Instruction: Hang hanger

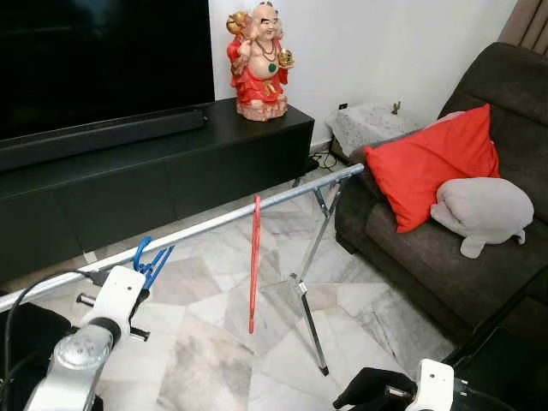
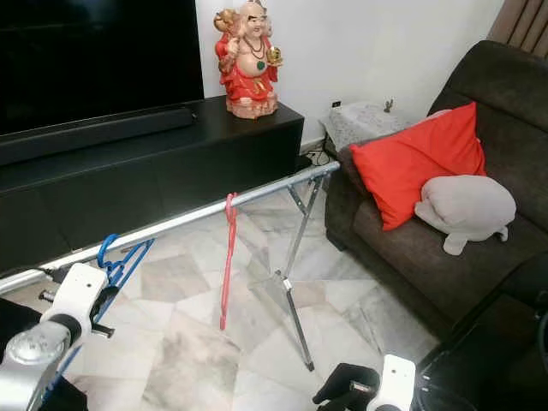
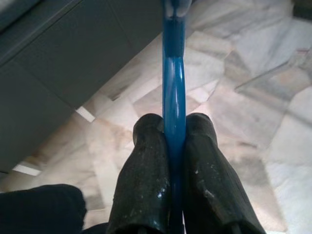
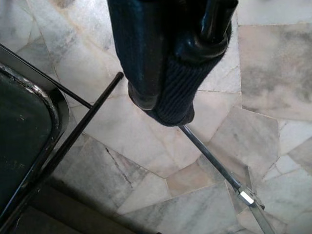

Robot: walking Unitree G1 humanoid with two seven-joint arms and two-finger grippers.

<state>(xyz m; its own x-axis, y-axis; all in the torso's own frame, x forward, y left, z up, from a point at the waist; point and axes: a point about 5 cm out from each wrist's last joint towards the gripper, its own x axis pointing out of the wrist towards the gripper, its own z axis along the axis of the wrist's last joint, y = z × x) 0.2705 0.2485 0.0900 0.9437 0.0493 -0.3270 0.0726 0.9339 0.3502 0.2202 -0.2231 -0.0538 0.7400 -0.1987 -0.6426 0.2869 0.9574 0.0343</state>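
A blue hanger [image 1: 151,258] has its hook at the silver rail [image 1: 214,222] of a drying rack, near the rail's left end, and seems to sit over it. My left gripper [image 3: 174,124] is shut on the hanger's blue bar [image 3: 173,92], which is pinched between both fingers [image 3: 146,165]. A red hanger [image 1: 254,265] hangs from the middle of the rail. My right gripper [image 4: 163,109] stays low at the bottom right, over the floor, with its fingers together and nothing in them.
The rack's folding legs [image 1: 308,308] stand on the marble floor. A black TV cabinet [image 1: 171,163] with a red statue [image 1: 259,60] runs behind the rail. A brown sofa [image 1: 428,257] with a red cushion [image 1: 432,163] is on the right. A black metal frame [image 4: 63,141] lies by my right gripper.
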